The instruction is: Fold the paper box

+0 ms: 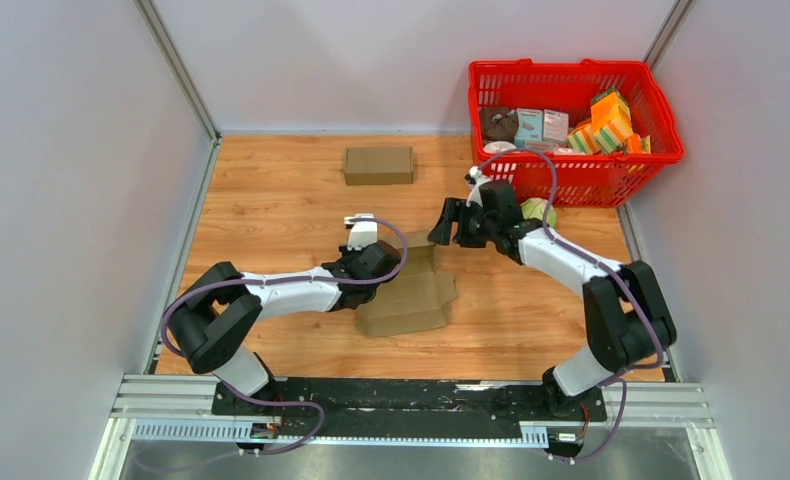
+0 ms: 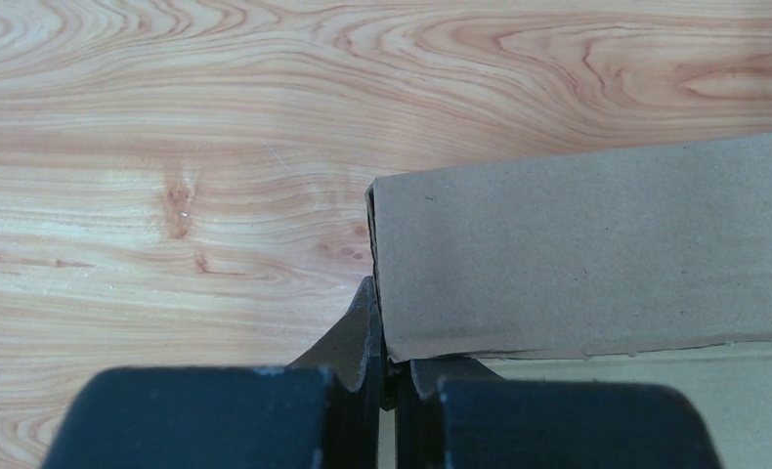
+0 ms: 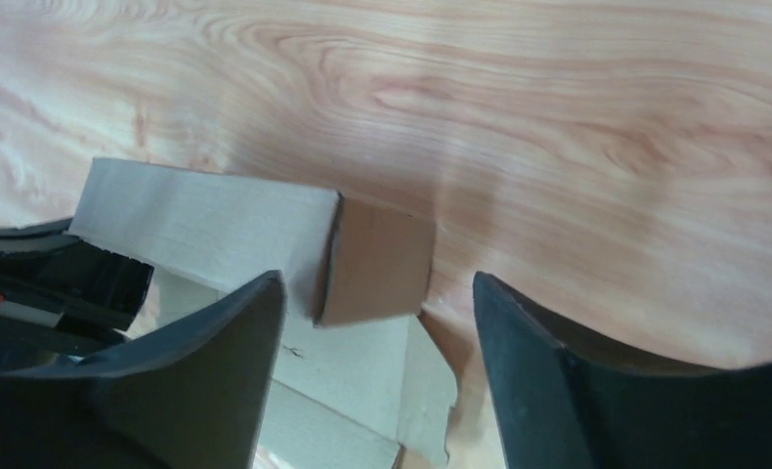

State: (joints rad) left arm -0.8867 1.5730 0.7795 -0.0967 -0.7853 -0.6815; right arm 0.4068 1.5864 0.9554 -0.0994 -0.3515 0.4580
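A flat brown paper box [image 1: 408,295] lies partly unfolded on the wooden table, in the middle. My left gripper [image 1: 379,262] is shut on its left edge and holds one wall panel [image 2: 587,259] raised; the fingertips [image 2: 363,332] pinch the cardboard. My right gripper [image 1: 455,222] is open and empty, hovering above the box's far right end. In the right wrist view the raised panel and its end flap [image 3: 377,259] sit between and below the spread fingers [image 3: 216,362].
A folded brown box [image 1: 378,165] lies at the back of the table. A red basket [image 1: 661,110] with packets and sponges stands at the back right. A green object [image 1: 541,210] lies in front of the basket.
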